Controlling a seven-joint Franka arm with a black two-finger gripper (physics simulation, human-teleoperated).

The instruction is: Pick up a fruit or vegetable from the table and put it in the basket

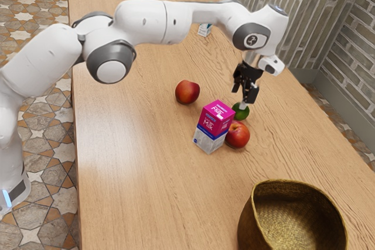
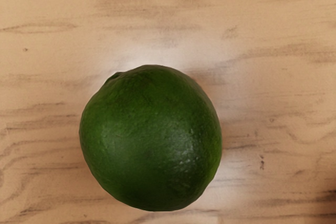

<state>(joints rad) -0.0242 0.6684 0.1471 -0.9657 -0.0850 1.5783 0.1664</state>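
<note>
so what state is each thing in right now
lime: whole, out of the basket, right under the hand
hand: at the lime, pointing down
basket: upright, open-topped
milk carton: upright, looks closed
red fruit by the carton: looks whole, on the table
other red fruit: looks whole, on the table

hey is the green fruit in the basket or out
Out: the green fruit is beneath the gripper, apart from the basket.

Exterior view: set back beside the white jointed arm (image 1: 152, 23), angled down — wrist view: close, facing down — both covering the round green lime (image 2: 151, 139).
</note>
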